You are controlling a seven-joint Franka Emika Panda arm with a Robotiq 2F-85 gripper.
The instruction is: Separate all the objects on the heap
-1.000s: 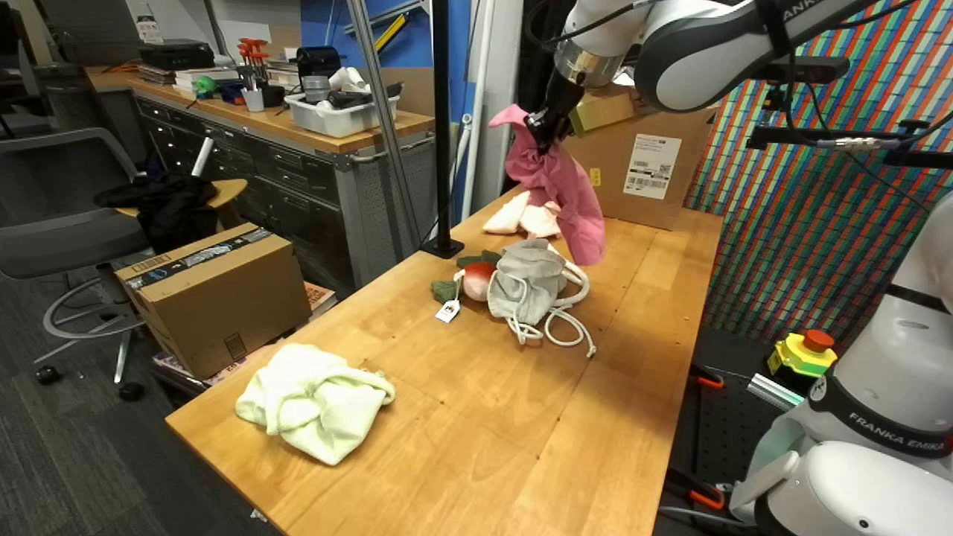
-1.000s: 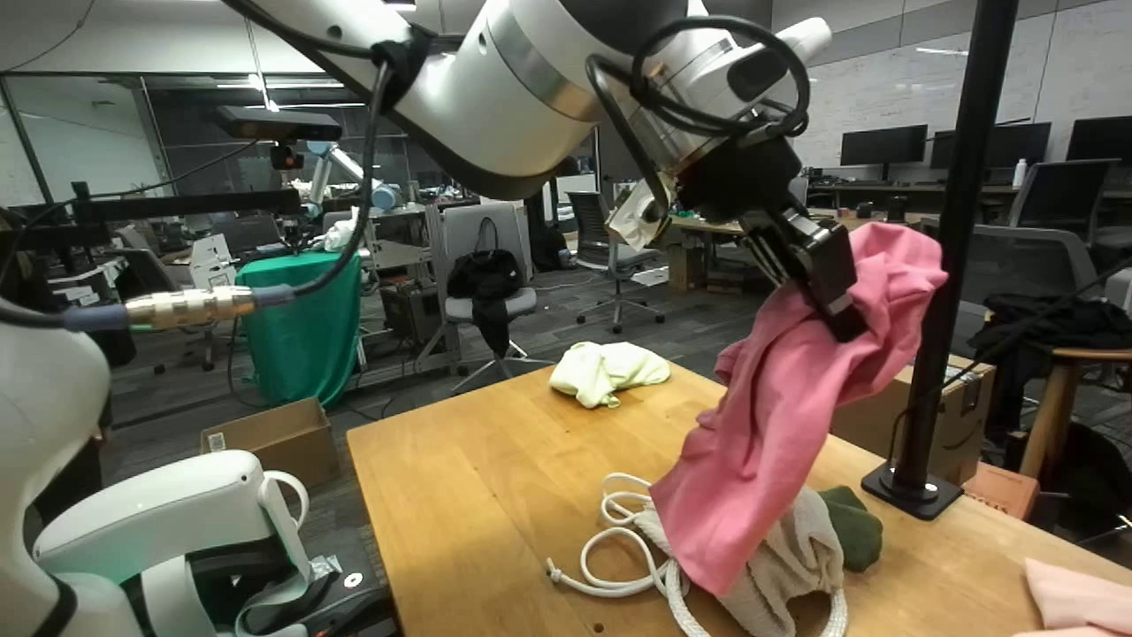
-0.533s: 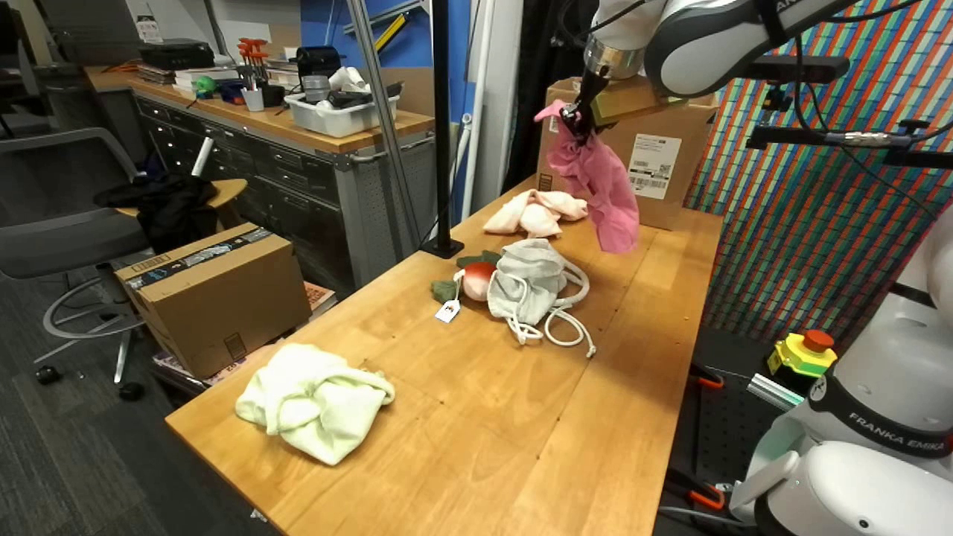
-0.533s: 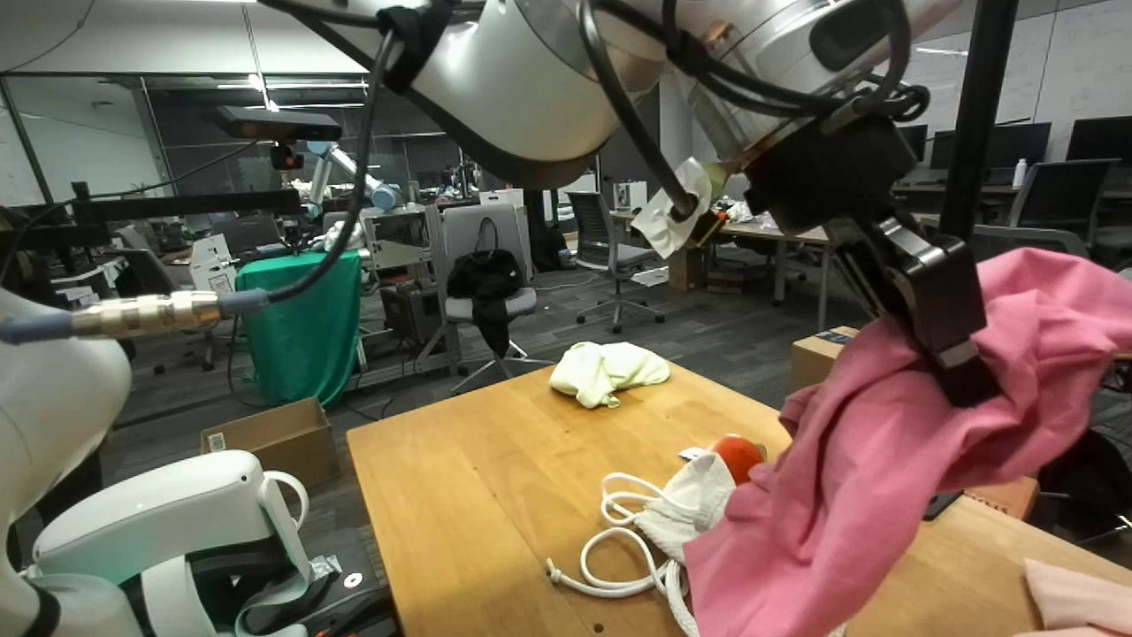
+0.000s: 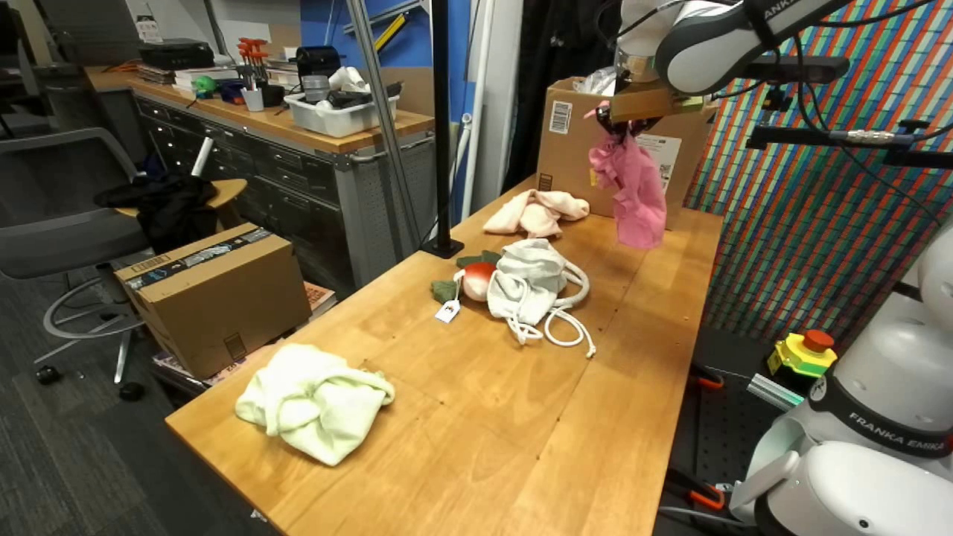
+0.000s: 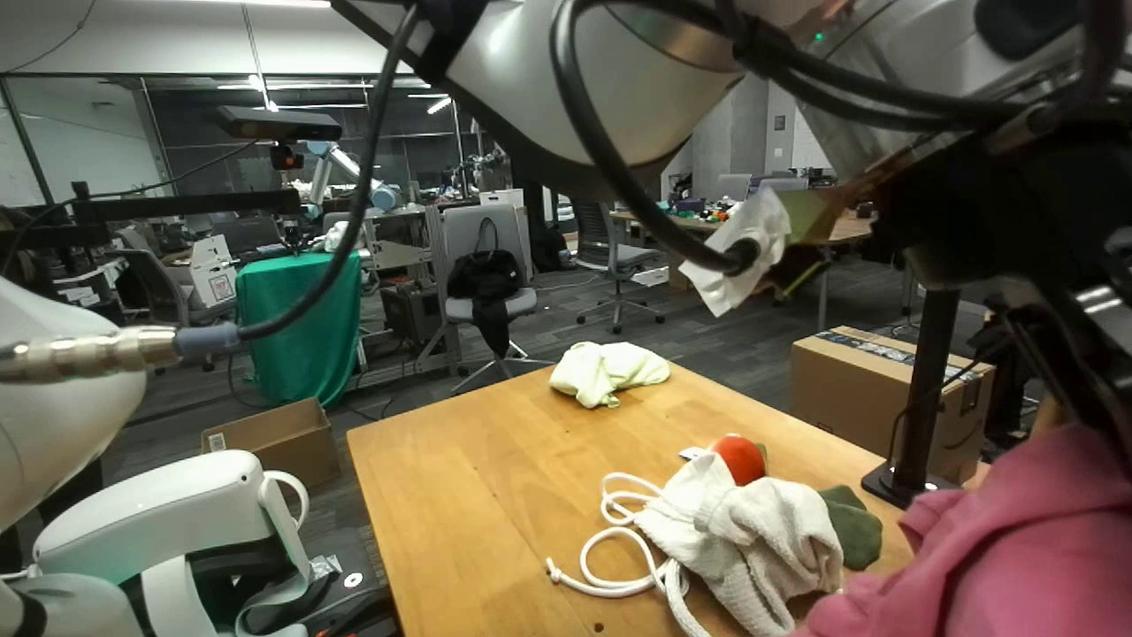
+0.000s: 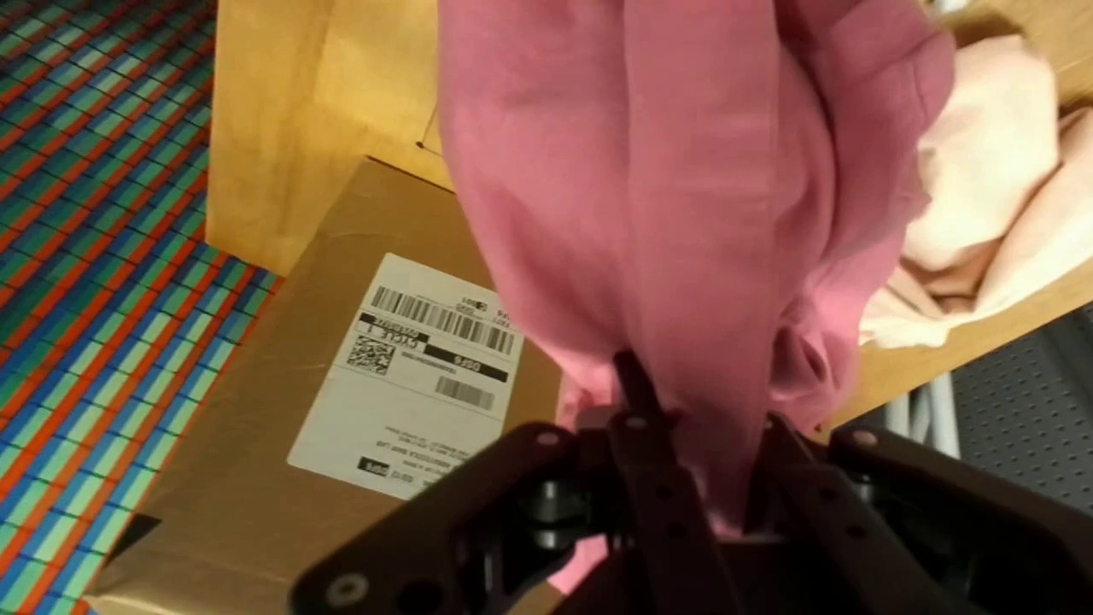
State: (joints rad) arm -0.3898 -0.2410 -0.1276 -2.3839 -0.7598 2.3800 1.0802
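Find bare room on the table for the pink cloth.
Two patches: a wide stretch of table between the pale green cloth and the corded pouch, and a strip between the pouch and the edge nearest the arm's base. Crowded: where the pouch, red-and-green toy, peach cloth and black post sit close together.

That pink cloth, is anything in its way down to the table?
Nothing visible stands between the pink cloth, held in the fingers, and the table; the wrist view shows a box and peach cloth beside it.
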